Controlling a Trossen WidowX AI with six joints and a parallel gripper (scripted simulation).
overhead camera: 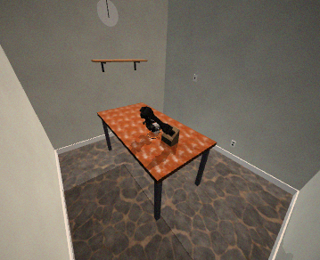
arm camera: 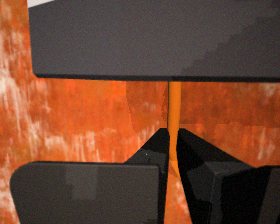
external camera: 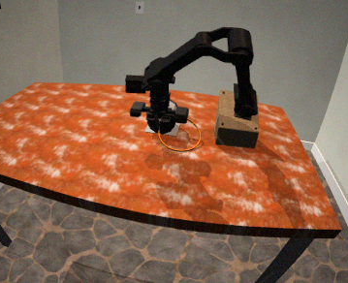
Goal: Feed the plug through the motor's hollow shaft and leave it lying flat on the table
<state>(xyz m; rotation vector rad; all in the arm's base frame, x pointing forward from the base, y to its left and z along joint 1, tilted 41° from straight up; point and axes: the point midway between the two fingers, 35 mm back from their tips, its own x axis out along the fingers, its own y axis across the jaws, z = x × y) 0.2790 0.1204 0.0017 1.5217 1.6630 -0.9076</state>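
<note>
Gripper: fingers clenched on the orange cable.
Cable: loops right, toward the wooden block.
Motor: hidden beneath the gripper.

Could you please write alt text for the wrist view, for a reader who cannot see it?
Two dark gripper fingers are closed on a thin orange cable, which runs up to a large dark grey block filling the top. Behind lies a mottled orange table top.

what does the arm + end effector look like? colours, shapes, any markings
The arm is matte black throughout, built from chunky rounded links, and rises from a tan wooden block. The end effector has two dark grey, wedge-shaped fingers on blocky carriers. No markings, labels or exposed wiring are visible.
</note>
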